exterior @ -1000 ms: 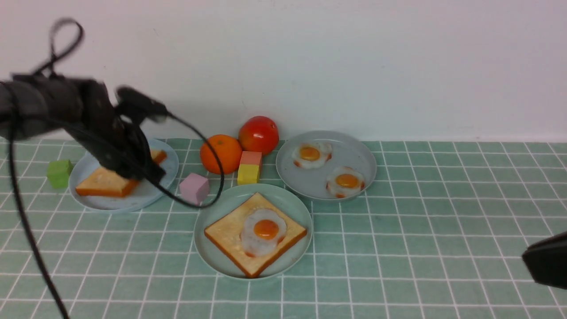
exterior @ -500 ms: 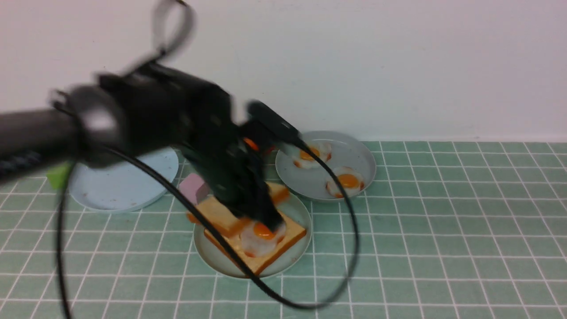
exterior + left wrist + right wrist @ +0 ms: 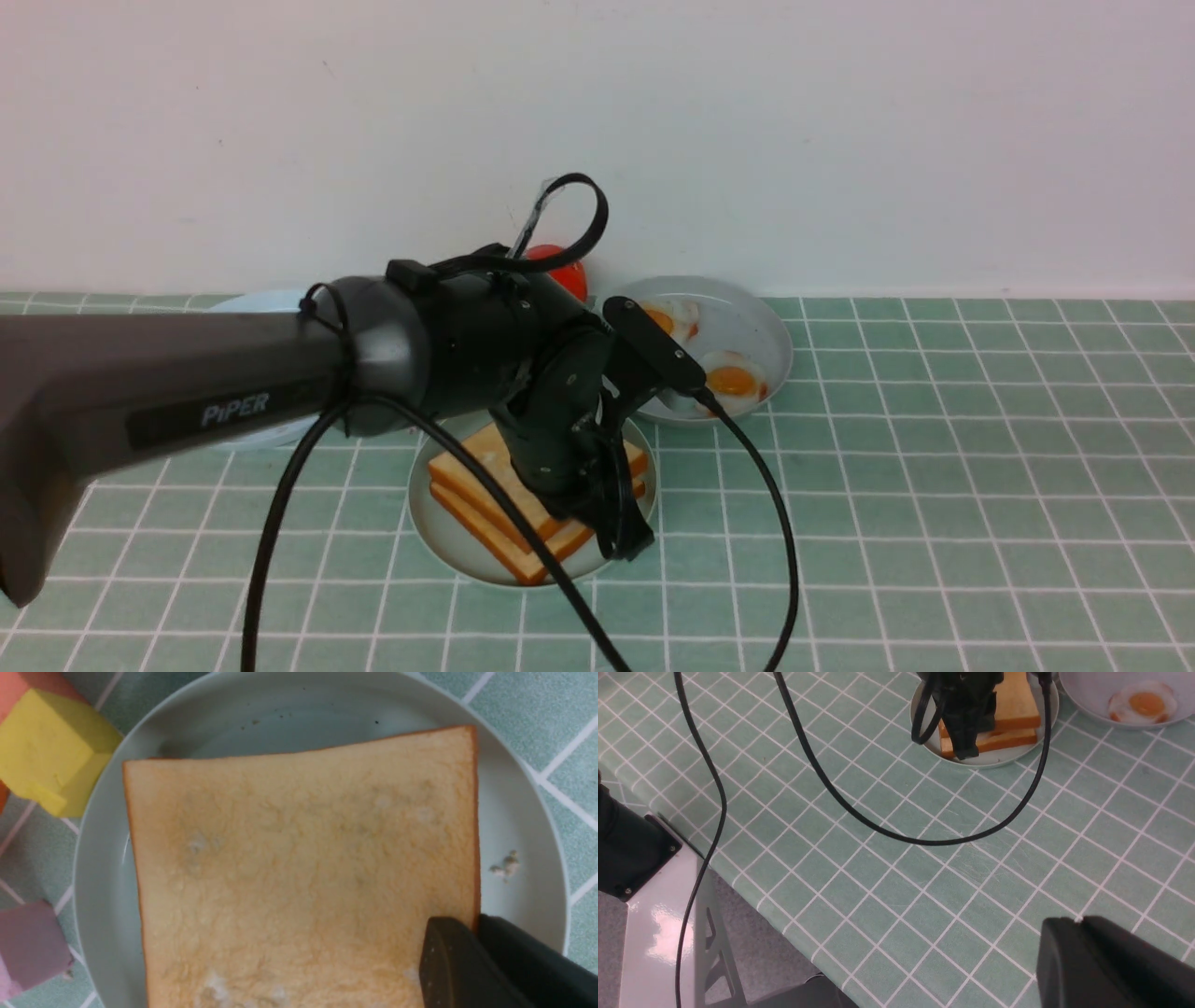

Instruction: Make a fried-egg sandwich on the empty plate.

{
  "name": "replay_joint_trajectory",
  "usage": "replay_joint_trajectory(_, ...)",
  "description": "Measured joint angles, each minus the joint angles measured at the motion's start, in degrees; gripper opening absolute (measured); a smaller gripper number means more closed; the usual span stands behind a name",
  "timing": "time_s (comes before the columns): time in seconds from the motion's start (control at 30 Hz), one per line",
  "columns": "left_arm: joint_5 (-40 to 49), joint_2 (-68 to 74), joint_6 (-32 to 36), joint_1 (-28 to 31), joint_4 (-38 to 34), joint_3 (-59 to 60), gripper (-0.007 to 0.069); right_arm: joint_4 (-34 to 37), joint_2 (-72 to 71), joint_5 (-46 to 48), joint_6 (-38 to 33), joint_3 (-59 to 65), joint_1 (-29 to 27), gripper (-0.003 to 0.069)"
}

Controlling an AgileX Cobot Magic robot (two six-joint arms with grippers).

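Left wrist view: your left gripper (image 3: 477,933) pinches the top bread (image 3: 303,858). Line it up with the bread under your jaws, then let go gently.

From my post I read "PIPER" in pale letters on the dark band of the left arm (image 3: 177,392). I find this word only in the front view.
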Motion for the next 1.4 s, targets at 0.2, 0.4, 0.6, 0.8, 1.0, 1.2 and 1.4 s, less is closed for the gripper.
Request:
replay_joint_trajectory(0.2,0.25,0.04,-0.73,0.0,-0.52,0.0,0.0077,0.06,0.0,0.11,0.0,0.0,0.0,0.0064)
replay_joint_trajectory(0.4,1.99,-0.49,-1.63,0.0,-3.34,0.04,0.0274,0.18,0.0,0.28,0.0,0.0,0.0,0.0068)
replay_joint_trajectory(0.6,3.06,-4.94,-3.09,0.0,-5.88,0.04,0.0412,-0.17,0.0,0.28,0.0,0.0,0.0,0.0074)
replay_joint_trajectory(0.8,4.54,-21.36,-4.69,0.0,-11.84,2.41,0.0176,-4.5,0.0,2.07,0.94,0.0,0.0,0.0074)
replay_joint_trajectory(1.0,-7.83,-51.84,-4.69,0.0,-18.72,22.55,-0.0013,-12.12,-1.07,3.84,5.25,0.0,0.0,0.0074)
replay_joint_trajectory(1.2,-25.32,-75.14,-4.69,0.0,-23.85,45.28,-0.0013,-13.86,-7.81,3.88,8.87,0.76,0.0,0.0059)
replay_joint_trajectory(1.4,-37.79,-90.6,-4.69,0.0,-24.92,60.86,-0.0013,-16.36,-17.77,3.88,15.68,7.11,0.0,-0.0009)
